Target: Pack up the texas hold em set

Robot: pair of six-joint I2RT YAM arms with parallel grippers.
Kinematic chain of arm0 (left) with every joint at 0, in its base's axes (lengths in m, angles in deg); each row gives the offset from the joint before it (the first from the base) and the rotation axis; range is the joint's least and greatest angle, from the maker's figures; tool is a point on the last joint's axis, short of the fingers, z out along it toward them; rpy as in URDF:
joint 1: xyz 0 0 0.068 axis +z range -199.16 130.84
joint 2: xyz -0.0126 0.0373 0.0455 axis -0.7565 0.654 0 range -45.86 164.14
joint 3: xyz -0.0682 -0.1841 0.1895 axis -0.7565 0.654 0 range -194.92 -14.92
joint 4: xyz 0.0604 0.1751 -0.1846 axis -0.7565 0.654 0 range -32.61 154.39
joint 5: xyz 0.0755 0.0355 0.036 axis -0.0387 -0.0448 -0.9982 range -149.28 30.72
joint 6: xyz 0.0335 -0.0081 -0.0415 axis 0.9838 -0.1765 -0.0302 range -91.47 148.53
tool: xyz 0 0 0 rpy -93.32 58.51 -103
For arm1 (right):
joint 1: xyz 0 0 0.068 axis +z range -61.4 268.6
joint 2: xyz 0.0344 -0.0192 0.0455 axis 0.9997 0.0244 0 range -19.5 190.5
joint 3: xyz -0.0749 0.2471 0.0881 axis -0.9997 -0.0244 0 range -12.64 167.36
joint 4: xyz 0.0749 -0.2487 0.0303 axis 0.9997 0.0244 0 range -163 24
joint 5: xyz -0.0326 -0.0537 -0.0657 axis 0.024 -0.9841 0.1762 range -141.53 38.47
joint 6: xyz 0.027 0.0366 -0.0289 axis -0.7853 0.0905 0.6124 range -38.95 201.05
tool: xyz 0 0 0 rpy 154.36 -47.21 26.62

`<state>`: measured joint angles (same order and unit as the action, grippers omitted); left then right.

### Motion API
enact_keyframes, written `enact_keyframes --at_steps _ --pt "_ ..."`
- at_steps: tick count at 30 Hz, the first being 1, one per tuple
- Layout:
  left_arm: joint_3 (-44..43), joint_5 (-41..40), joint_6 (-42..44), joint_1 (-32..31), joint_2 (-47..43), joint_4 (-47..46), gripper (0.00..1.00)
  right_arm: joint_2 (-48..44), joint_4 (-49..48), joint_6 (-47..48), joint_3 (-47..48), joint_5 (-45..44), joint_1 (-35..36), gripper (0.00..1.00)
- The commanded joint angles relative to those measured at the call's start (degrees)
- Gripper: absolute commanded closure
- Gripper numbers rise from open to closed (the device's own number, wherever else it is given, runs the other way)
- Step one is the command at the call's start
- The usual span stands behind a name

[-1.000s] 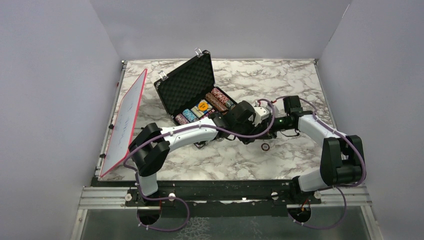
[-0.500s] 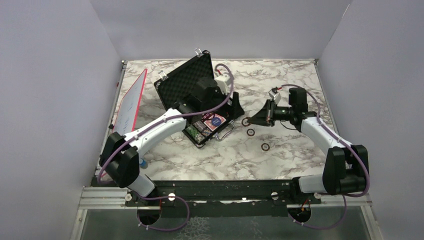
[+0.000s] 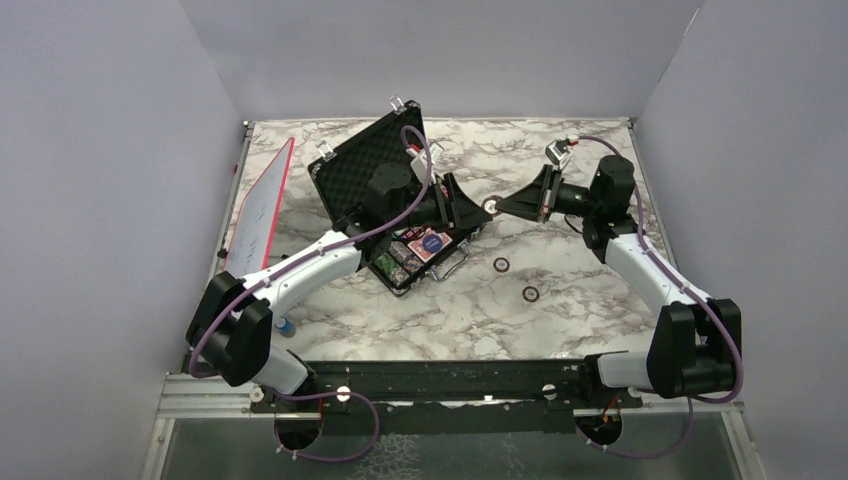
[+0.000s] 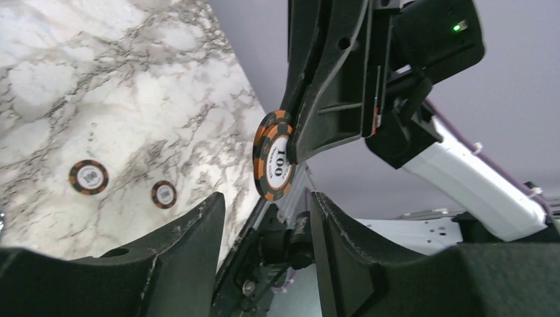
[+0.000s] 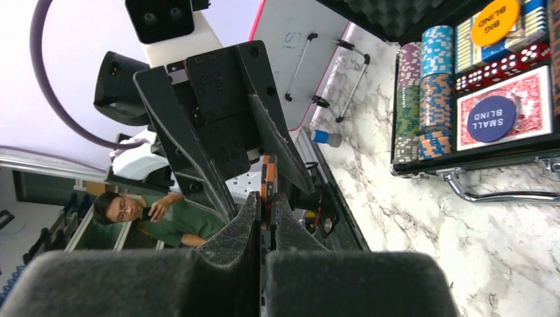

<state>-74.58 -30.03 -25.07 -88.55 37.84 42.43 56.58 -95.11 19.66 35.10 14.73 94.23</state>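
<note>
From above, the open case (image 3: 352,205) lies at the far left of the surface (image 3: 560,260). Its long axis runs diagonally from near-left to far-right. The lid (image 3: 375,160) leans back toward the far-left corner and the handle (image 3: 455,263) faces the near-right corner. The left claw (image 3: 470,212) hangs over the case's right end, pointing right. The right claw (image 3: 503,207) points left at it, tip to tip, and holds two chips (image 3: 491,205) in the air between them. Two loose chips (image 3: 501,264) lie flat toward the middle, near the handle. A board (image 3: 262,215) leans at the left edge.

In the left wrist view, the left claw (image 4: 264,224) is spread, with nothing between its fingers (image 4: 178,257). Just ahead, the right claw (image 4: 288,142) pinches the two chips, which stand on edge. A "100" face is turned toward the camera. The loose chips (image 4: 88,177) lie on the surface below.

In the right wrist view, the right claw (image 5: 266,218) is pressed onto the two chips, seen edge-on and upright. The left claw (image 5: 224,125) faces it, fingers apart. In the case (image 5: 475,162) are chip stacks (image 5: 432,86), an orange disc (image 5: 494,22), dice (image 5: 505,66) and a blue disc (image 5: 491,119) lying on red cards (image 5: 528,92).
</note>
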Motion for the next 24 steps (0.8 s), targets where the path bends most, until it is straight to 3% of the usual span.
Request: enact_keyframes --at_steps 1,14,18,19,21,24 --pt "-1.19 2.44 -6.79 -0.07 0.81 -8.65 0.50 -0.97 -7.03 -4.42 1.86 3.58 0.35 0.99" --pt "-1.07 4.11 -12.97 -0.07 3.30 -16.01 0.78 -0.93 -11.10 -6.45 0.95 6.90 1.14 0.99" --pt "-1.62 5.37 -14.34 -0.07 4.50 -18.67 0.99 -0.51 -9.39 -4.71 1.61 7.90 1.14 0.99" --pt "-1.38 5.31 -14.03 -0.07 4.32 -18.65 1.00 -0.45 -7.58 -3.51 2.31 7.90 1.14 0.98" --pt "-0.55 5.12 -13.29 0.29 3.81 -18.62 1.00 -0.24 -1.61 0.78 4.57 7.14 1.14 0.86" --pt "1.49 4.98 -11.97 1.31 2.68 -18.55 1.00 -0.29 6.82 5.68 7.40 3.57 1.14 0.56"
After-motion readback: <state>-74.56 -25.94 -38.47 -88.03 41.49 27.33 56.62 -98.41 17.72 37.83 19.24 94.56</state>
